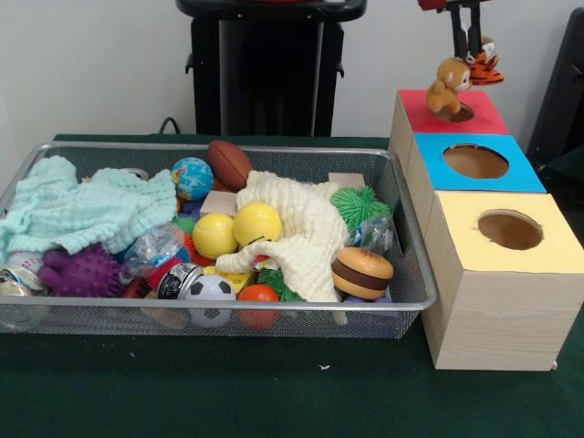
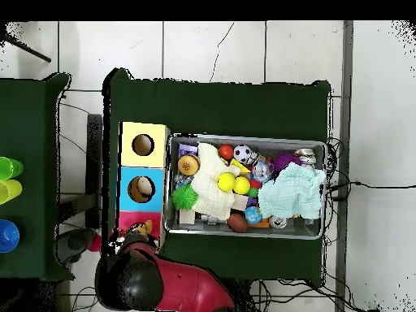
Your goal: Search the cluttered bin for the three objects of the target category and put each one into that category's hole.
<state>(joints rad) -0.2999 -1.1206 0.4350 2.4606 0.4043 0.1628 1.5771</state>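
Hand (image 1: 470,41) closed on tiger toy (image 1: 484,64) above red hole (image 1: 455,113). Brown monkey toy (image 1: 446,85) sits at hole's rim. Wire basket (image 1: 412,274) w/ clutter beside boxes on desk (image 1: 274,392).

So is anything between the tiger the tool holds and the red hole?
Yes. A tan-brown plush sits on the red hole, partly covering it, right below the tiger hanging from the tool.

Robot lab test cell, green-clothed table (image 2: 244,106) mid-frame on white floor tiles (image 2: 211,49), loose cables (image 2: 357,185) at right, red robot arm (image 2: 175,288) at bottom, black pedestal (image 1: 269,68) top centre
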